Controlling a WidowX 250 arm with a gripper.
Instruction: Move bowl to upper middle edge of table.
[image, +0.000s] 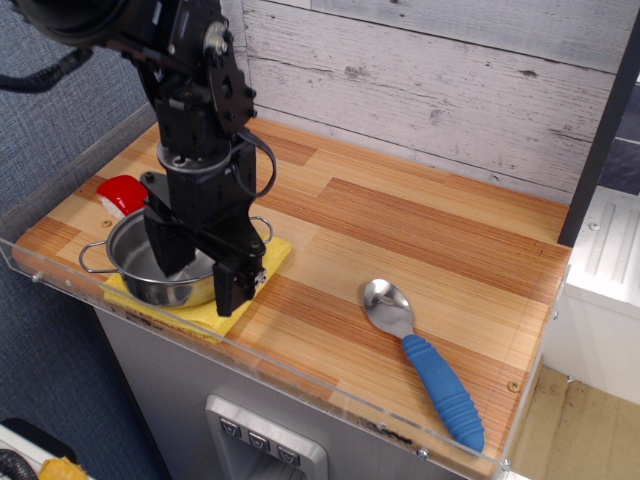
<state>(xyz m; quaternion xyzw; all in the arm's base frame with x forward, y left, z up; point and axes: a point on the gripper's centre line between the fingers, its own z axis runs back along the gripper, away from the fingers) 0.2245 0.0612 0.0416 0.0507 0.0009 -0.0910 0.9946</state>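
The shiny steel bowl with thin wire loop handles sits on a yellow sponge at the front left of the striped wooden table. My black gripper is lowered over the bowl's right side. It is open, with one finger inside the bowl and the other outside its right rim, over the sponge. The arm hides the bowl's right half.
A red object lies just behind the bowl at the left edge. A blue-handled metal spoon lies at the front right. A clear acrylic rim runs along the table's edges. A plank wall stands behind the table.
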